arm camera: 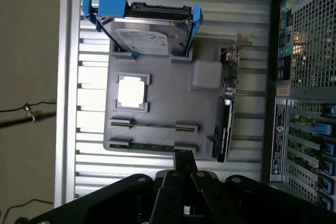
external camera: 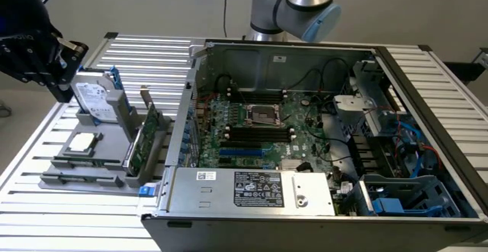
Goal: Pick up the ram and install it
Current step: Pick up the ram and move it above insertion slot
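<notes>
Where hand (arm camera: pixel 184 157) hovers — slim green ram (arm camera: pixel 152 147).

Location type: robotics laboratory work cell set up for computer assembly.

Indicators:
- An industrial robot arm (external camera: pixel 305 6) is mounted behind a slatted aluminium bench (external camera: pixel 152 52).
- An open computer case (external camera: pixel 290 58) lies on the bench with its motherboard (external camera: pixel 305 143) exposed.
- A grey fixture tray (arm camera: pixel 168 103) presents loose parts, including a hard drive (external camera: pixel 95 100) and the ram (arm camera: pixel 149 146).
- The wall (external camera: pixel 152 6) is plain, with a cable (external camera: pixel 226 3) hanging in front of it.
</notes>
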Motion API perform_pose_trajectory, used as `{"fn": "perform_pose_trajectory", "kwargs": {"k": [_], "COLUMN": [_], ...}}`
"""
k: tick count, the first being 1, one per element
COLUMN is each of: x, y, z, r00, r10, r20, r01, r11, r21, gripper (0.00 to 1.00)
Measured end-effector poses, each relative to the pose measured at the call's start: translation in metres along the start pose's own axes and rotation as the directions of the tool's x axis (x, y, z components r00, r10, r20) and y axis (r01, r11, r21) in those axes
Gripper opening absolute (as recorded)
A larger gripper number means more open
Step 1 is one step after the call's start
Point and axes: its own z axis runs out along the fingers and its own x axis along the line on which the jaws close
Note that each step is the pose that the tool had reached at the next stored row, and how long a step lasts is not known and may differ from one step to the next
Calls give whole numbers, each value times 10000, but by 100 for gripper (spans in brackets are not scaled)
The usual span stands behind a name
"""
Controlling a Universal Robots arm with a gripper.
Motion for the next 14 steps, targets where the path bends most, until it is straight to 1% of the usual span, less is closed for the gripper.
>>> {"fn": "perform_pose_trajectory", "kwargs": {"k": [3, 5, 7, 11, 14], "x": [1, 0, 0, 0, 0], "y": [-1, -2, -3, -4, -6], "z": [26, 43, 60, 97, 122], "r00": [9985, 9959, 9921, 9802, 9679], "r10": [-541, -901, -1253, -1978, -2508], "r20": [-27, -45, -62, -99, -127], "r01": [541, 901, 1253, 1979, 2509], "r11": [9985, 9959, 9921, 9802, 9680], "r21": [3, 3, 2, 0, -3], "gripper": [11, 11, 11, 11, 11]}}
